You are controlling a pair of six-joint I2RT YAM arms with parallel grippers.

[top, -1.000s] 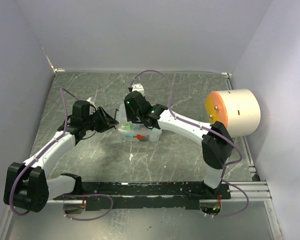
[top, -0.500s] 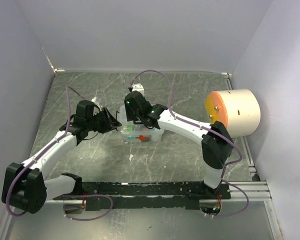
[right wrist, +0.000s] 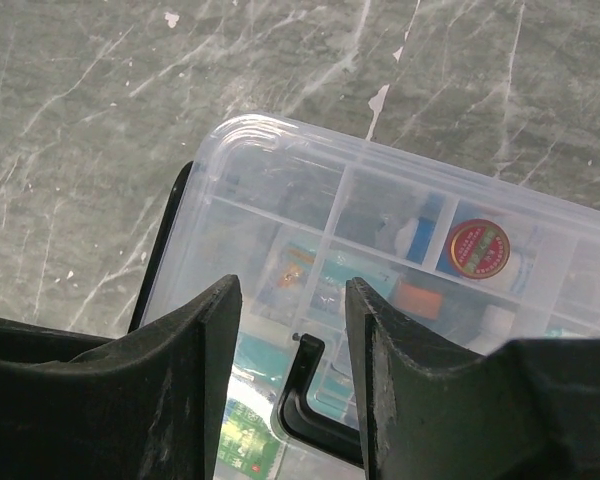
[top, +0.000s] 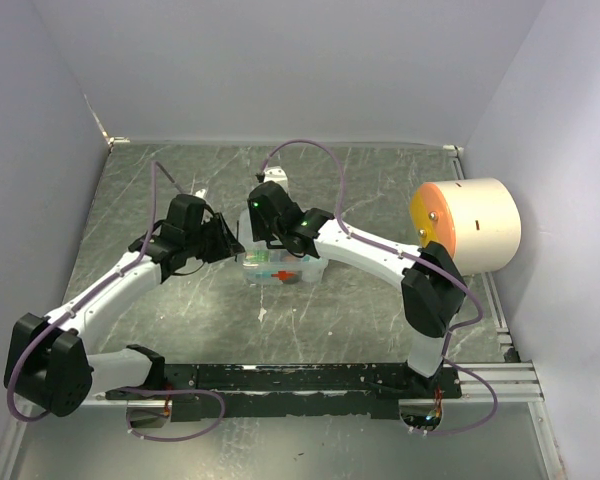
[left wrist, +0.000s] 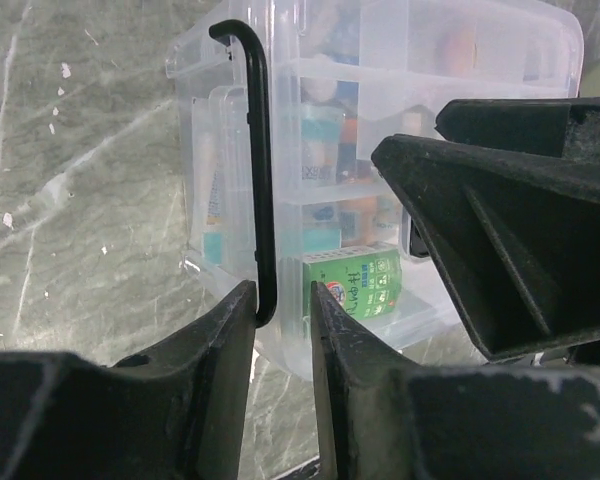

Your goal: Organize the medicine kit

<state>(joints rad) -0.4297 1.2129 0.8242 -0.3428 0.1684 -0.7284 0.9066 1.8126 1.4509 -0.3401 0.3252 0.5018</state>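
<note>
The medicine kit [top: 283,266] is a small clear box with a red cross, lying mid-table. It also shows in the left wrist view [left wrist: 400,120] and the right wrist view [right wrist: 310,190]. Its black end latch runs down between my left gripper's [left wrist: 282,300] fingers and rests against the left one; the jaws stand a little wider than the latch. In the top view the left gripper [top: 228,243] is at the kit's left end. My right gripper [top: 267,228] is open just above the kit's lid, with one hooked end of the handle [right wrist: 310,395] between its fingers [right wrist: 205,350]. The divided tray holds several small packs.
A big cream cylinder with an orange face [top: 470,225] lies at the right edge of the table. Grey walls close in the left, back and right. A green box [left wrist: 355,283] and a red round tin [right wrist: 478,246] sit inside the kit.
My left arm has moved right and forward until its fingers reach the kit's left end, around the black end latch. The right arm and the kit have hardly moved.
</note>
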